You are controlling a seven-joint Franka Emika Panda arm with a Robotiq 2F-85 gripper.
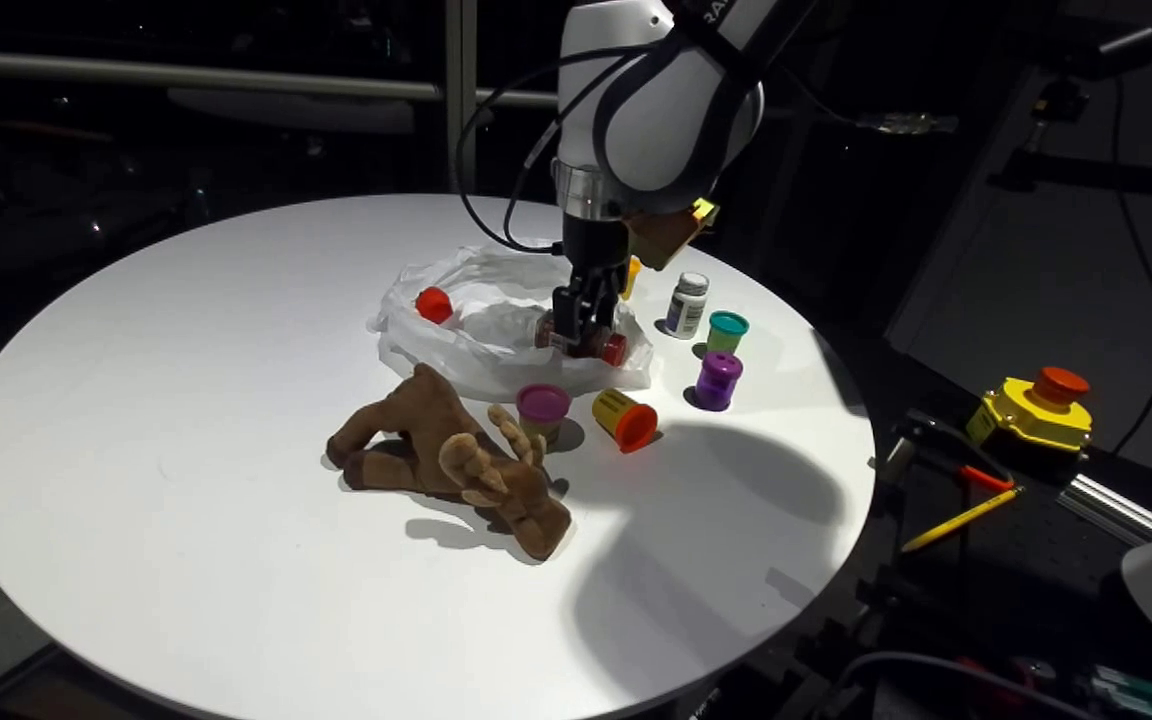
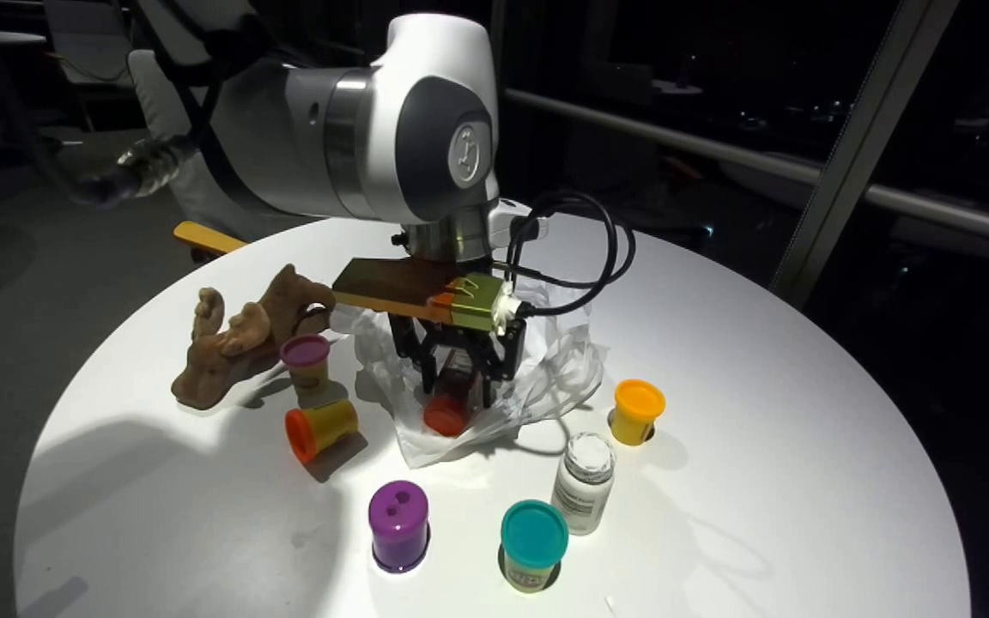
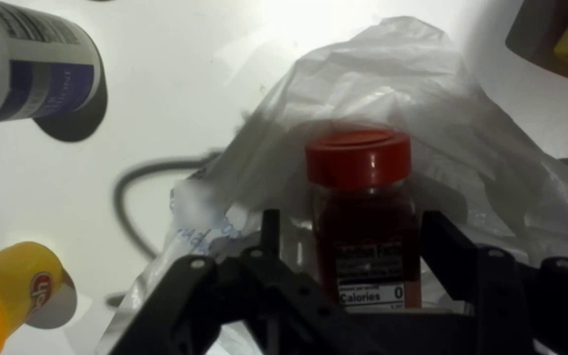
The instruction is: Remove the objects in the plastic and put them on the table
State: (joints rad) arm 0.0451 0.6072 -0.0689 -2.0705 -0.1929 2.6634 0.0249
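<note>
A white plastic bag (image 1: 476,370) lies spread on the round table, also seen in an exterior view (image 2: 567,369) and the wrist view (image 3: 392,69). A clear bottle with a red cap and dark contents lies on its side on the bag, in both exterior views (image 1: 614,349) (image 2: 446,415) and the wrist view (image 3: 360,160). A red object (image 1: 434,305) sits at the bag's far side. My gripper (image 1: 584,335) points down with its fingers on either side of the bottle (image 2: 458,390). In the wrist view the gripper (image 3: 351,214) is open, with a gap between the left finger and the bottle.
Around the bag stand a purple-lidded tub (image 1: 543,403), a purple container (image 1: 718,381), a teal-lidded tub (image 2: 533,541), a white bottle (image 2: 583,485) and an orange-lidded tub (image 2: 636,410). A yellow tub (image 1: 624,418) lies on its side. A brown plush moose (image 1: 426,430) lies nearby.
</note>
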